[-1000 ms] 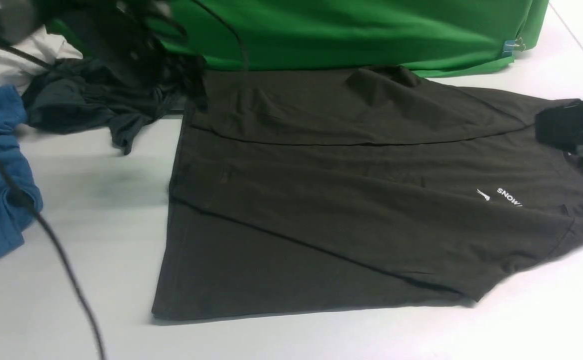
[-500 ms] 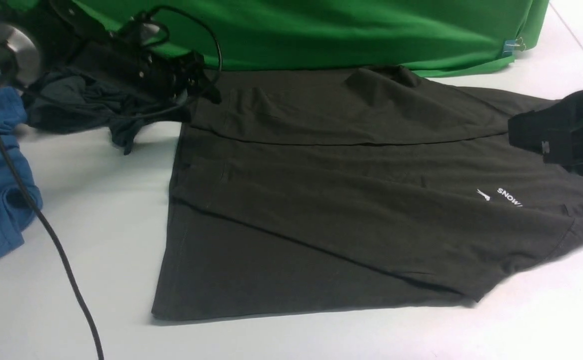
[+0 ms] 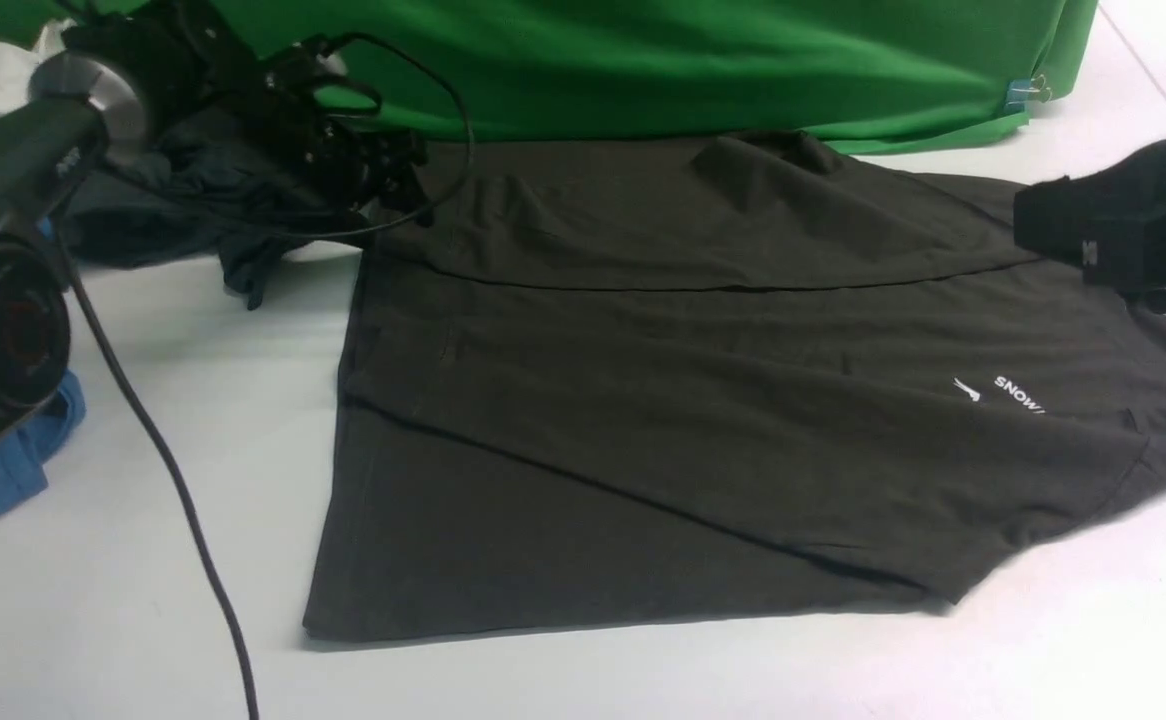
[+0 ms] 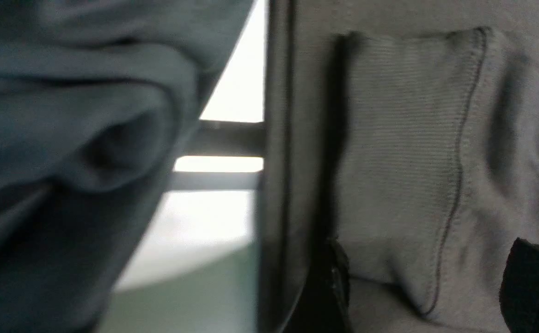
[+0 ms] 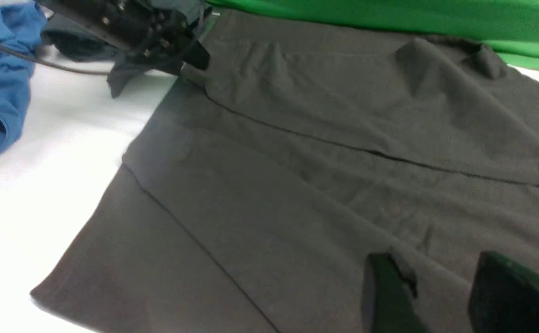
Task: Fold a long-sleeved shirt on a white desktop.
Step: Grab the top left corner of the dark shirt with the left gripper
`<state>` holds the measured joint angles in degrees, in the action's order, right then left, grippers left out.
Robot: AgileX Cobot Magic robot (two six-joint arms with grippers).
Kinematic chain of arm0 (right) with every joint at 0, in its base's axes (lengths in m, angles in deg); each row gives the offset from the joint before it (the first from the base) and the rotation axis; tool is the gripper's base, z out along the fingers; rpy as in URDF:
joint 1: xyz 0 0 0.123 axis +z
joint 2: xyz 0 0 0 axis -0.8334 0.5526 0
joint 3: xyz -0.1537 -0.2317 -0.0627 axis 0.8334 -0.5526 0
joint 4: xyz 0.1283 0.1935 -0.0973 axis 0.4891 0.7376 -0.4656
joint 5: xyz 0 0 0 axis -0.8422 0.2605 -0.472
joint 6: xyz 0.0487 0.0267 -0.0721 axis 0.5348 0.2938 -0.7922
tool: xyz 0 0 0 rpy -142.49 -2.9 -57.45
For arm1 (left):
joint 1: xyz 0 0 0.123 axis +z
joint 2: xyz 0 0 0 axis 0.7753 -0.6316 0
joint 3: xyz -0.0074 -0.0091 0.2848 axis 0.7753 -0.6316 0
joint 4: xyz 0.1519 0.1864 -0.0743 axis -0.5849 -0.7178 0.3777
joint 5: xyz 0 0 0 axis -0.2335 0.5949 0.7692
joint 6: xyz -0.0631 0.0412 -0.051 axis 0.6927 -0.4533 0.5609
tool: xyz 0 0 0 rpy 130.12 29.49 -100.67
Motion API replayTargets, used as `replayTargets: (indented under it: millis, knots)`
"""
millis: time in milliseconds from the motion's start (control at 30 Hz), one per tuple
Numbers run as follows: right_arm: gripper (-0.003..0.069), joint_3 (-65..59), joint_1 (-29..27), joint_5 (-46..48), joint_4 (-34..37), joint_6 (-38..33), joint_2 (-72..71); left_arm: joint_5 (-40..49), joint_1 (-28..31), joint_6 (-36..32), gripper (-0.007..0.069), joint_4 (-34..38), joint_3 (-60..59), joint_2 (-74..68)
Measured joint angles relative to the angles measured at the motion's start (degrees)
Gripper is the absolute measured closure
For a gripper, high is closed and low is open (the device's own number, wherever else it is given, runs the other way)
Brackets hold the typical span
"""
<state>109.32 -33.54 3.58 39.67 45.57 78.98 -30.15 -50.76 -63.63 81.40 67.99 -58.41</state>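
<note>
Matte white desktop [image 3: 143,560], green cloth backdrop [image 3: 693,60] at 12 o'clock; long-sleeved shirt [image 3: 693,420], dark fine knit, flat from centre toward 3, long axis 9-to-3, hem at 9, collar at 3. Left gripper [image 4: 429,277] at 10, jaws spread astride the stitched sleeve cuff; right gripper [image 5: 440,296] at 3, jaws spread over the cloth.

White "SNOW" lettering [image 3: 1018,395] with a bird mark [image 3: 966,390] stands on the long-sleeved shirt [image 3: 643,400].
</note>
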Motion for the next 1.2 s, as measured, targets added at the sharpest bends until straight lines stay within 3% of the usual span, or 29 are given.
replayTargets:
  millis: [267, 667, 1067, 1200]
  knots:
    - [0.0411, 0.0, 0.0, -0.37, 0.0, 0.0, 0.0, -2.0, -1.12, 0.08, 0.0132, -0.5, 0.07, -1.71]
    - [0.0411, 0.0, 0.0, -0.6, 0.0, 0.07, 0.0, 0.49, -1.3, 2.71, 0.0132, -9.04, 1.83, -1.78]
    - [0.0411, 0.0, 0.0, -1.56, 0.05, 0.07, 0.0, -4.05, -1.3, 2.18, 0.0134, -5.86, 1.83, -2.01]
    - [0.041, 0.0, 0.0, -1.64, 0.05, 0.07, 0.0, -4.06, -1.3, 1.53, 0.0167, -5.86, 1.83, -2.26]
